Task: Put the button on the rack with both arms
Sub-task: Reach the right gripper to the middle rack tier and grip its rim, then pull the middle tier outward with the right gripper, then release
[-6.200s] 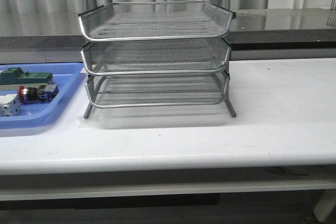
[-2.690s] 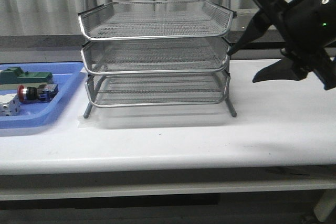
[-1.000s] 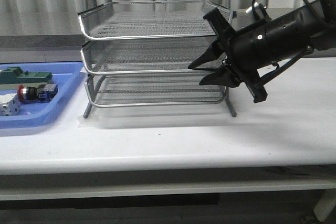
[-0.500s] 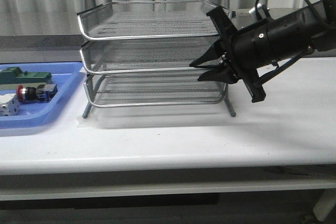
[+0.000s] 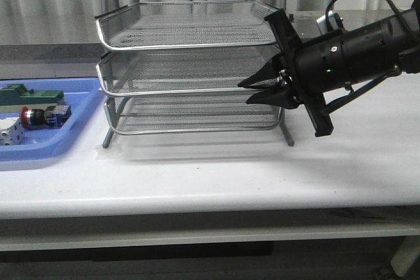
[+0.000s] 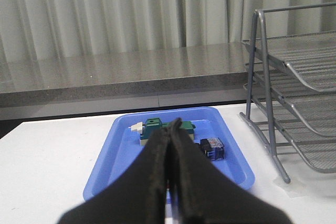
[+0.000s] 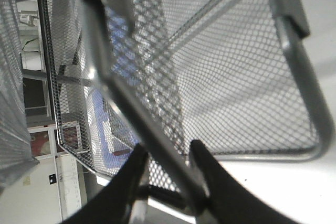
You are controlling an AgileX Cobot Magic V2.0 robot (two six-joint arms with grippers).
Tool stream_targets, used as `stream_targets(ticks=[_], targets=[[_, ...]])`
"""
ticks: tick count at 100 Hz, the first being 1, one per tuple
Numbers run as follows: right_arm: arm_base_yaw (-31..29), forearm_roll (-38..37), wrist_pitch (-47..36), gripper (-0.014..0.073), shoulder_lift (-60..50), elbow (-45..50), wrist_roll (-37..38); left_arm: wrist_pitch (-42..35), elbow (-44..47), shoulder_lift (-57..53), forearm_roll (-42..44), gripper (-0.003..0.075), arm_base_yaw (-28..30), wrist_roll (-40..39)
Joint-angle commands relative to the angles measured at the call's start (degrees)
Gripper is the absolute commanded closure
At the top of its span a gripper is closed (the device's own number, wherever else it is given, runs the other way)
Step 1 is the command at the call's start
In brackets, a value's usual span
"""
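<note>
The left gripper [image 6: 169, 145], its fingers pressing shut on nothing, is partly hiding the button [image 6: 211, 147] lying in the blue tray [image 6: 113, 153], while the exterior and right wrist views are showing the right gripper [image 5: 248, 92] straddling the rack [image 5: 190, 70]'s middle-tier rim, contact unclear.

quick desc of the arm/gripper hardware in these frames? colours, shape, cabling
Right arm: matte black, thick cylindrical wrist section with a small green indicator light, and a black cable looping above it. Right gripper: two dark, tapered, pointed fingers on a flat black plate. Left gripper: only its fingers show, black with a slightly textured matte surface, long and narrowing to the tips. No readable markings in any view.
</note>
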Motion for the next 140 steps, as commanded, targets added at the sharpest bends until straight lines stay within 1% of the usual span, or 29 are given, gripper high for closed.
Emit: stream_targets(ticks=[1,14,44,82,110,125,134,138,139,140], targets=[[0.8,2.1,7.6,0.0491,-3.3,0.6,-1.9,-4.2,3.2,-1.9,-0.5,0.0741,0.2,-0.7],[0.8,0.5,9.5,0.0491,-3.3,2.6,-1.9,-4.2,3.2,-1.9,-0.5,0.0741,0.2,-0.7],[0.8,0.4,13.4,0.0491,-3.4,8.8,-3.5,-4.2,3.2,-1.9,-0.5,0.0741,0.2,-0.7],[0.8,0.4,12.9,0.0491,-9.2,18.7,-8.0,-4.2,3.2,-1.9,-0.5,0.0741,0.2,-0.7],[0.8,0.4,12.9,0.0489,-10.4,21.2,-9.8,-4.2,3.2,-1.9,-0.5,0.0741,0.2,-0.7],[0.8,0.5,13.7,0.043,-10.4,21.2,-11.4,-4.2,3.2,-1.9,-0.5,0.0741,0.2,-0.7],[0.8,0.6,14.4,0.0351,-10.4,21.2,-11.9,-4.2,3.2,-1.9,-0.5,0.0741,0.2,-0.7],[0.8,0.8,14.9,0.0301,-10.4,21.2,-12.5,-4.2,3.2,-1.9,-0.5,0.0741,0.2,-0.7],[0.8,0.8,15.0,0.0301,-10.4,21.2,-12.5,-4.2,3.2,-1.9,-0.5,0.0741,0.2,-0.7],[0.8,0.9,15.2,0.028,-10.4,21.2,-12.8,-4.2,3.2,-1.9,-0.5,0.0741,0.2,-0.7]])
